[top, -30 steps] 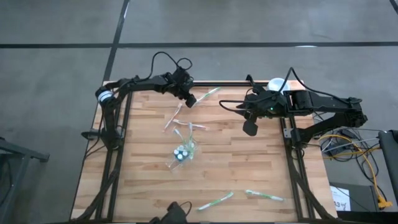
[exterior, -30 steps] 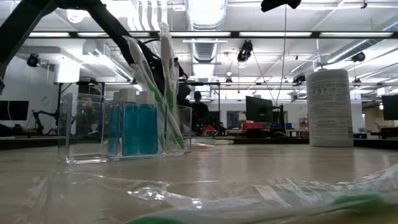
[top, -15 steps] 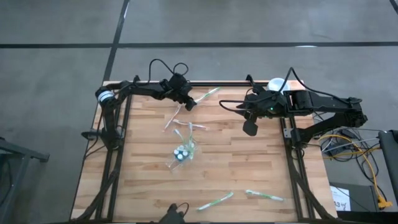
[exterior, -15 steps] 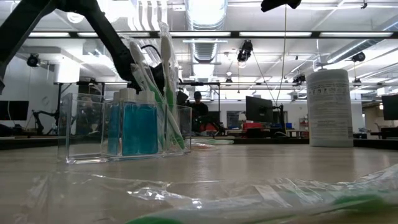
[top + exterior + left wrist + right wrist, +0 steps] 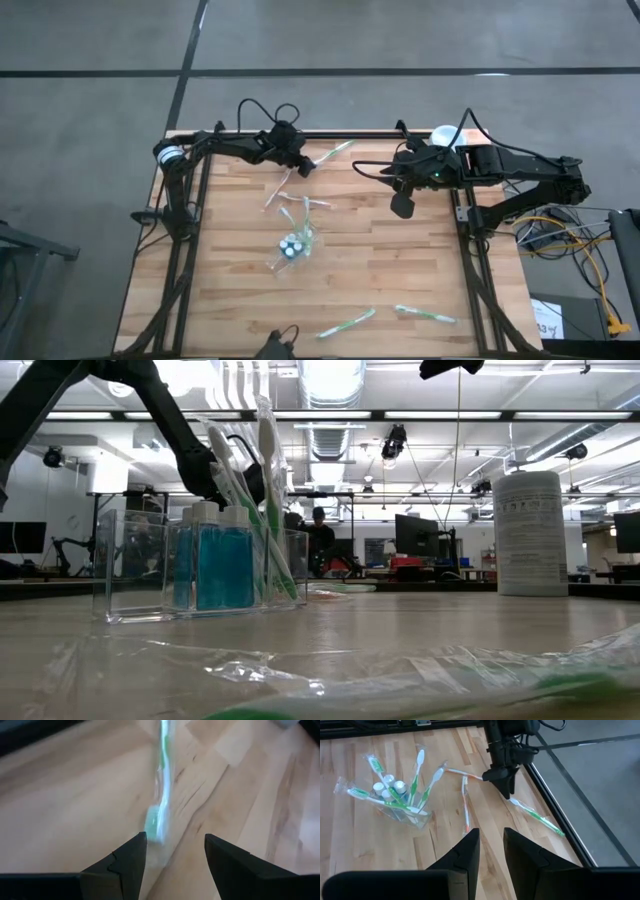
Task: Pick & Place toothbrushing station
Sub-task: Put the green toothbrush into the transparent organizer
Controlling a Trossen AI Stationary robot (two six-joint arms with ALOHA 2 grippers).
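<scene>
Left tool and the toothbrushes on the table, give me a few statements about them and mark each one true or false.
1. The left tool is open above a green wrapped toothbrush. True.
2. That toothbrush is already clamped between the left tool's fingers. False: it lies on the wooden table, and nothing is between the fingers.
3. The clear organizer holds several toothbrushes. True.
4. The right tool holds a toothbrush. False: nothing is between its fingers.
5. Two wrapped toothbrushes lie near the table's front edge. True.
6. The white canister lies on its side. False: it stands upright.
</scene>
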